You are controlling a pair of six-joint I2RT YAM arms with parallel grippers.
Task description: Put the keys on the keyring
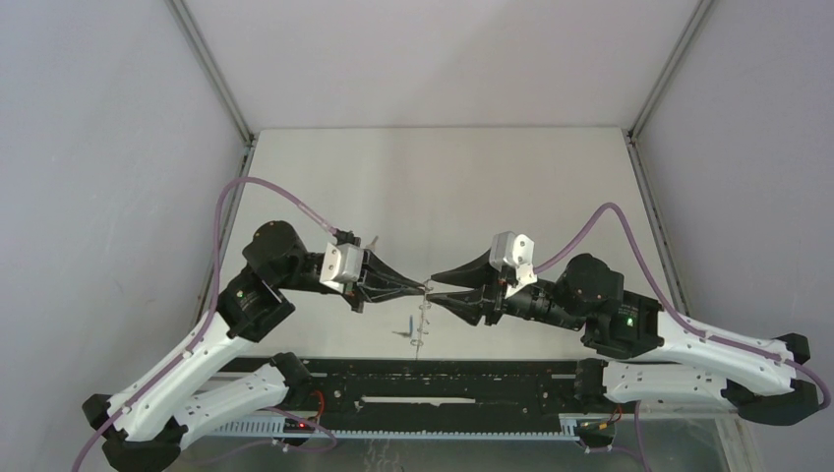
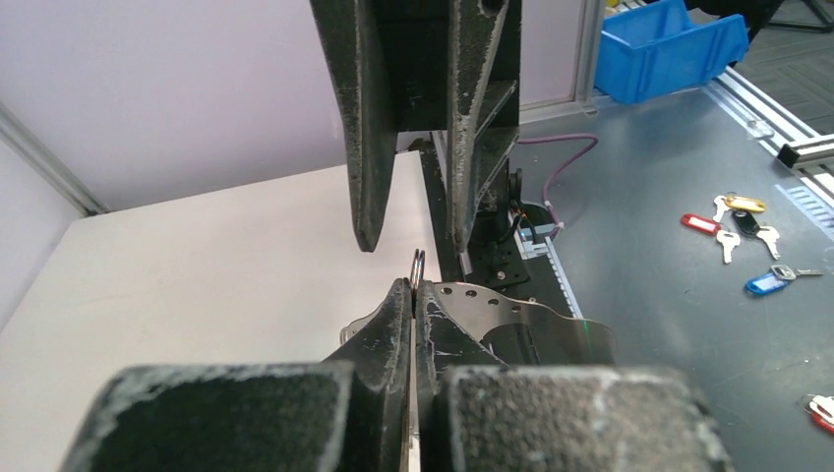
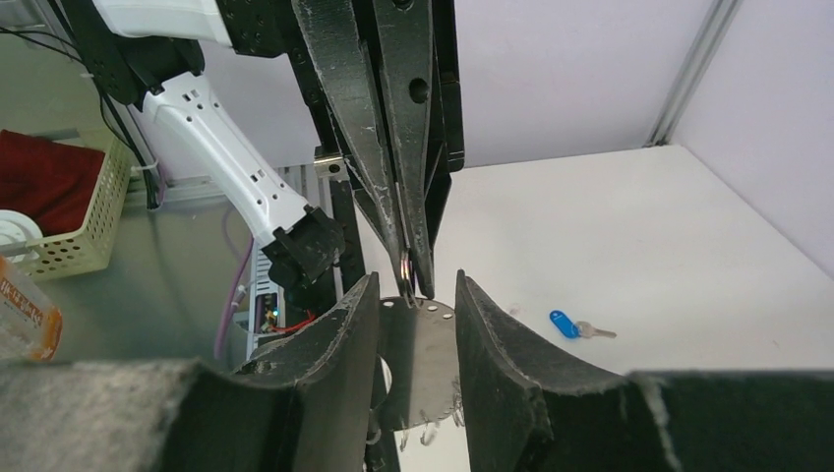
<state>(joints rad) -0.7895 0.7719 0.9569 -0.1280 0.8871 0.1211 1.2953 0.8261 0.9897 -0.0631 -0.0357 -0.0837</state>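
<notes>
Facing tip-to-tip, left hand point(image 1: 424, 286) clamped, right hand point(image 1: 437, 286) parted.

I was operating in a robotics lab test cell. Indicators:

- The white table point(image 1: 443, 187) was boxed in by plain pale panels point(image 1: 89, 147) on aluminium frame posts point(image 1: 211, 69).
- A black mounting rail point(image 1: 443, 379) ran along its near edge.
- Beside it, a grey bench point(image 2: 639, 177) carried a blue parts bin point(image 2: 669, 49) and spare tagged keys point(image 2: 744, 221).
- A mesh basket point(image 3: 84, 231) stood beside the cell.

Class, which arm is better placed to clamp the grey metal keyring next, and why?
Right, probably: the right gripper stands open astride the grey metal keyring; the left gripper is shut on a small wire loop at its rim.
</notes>
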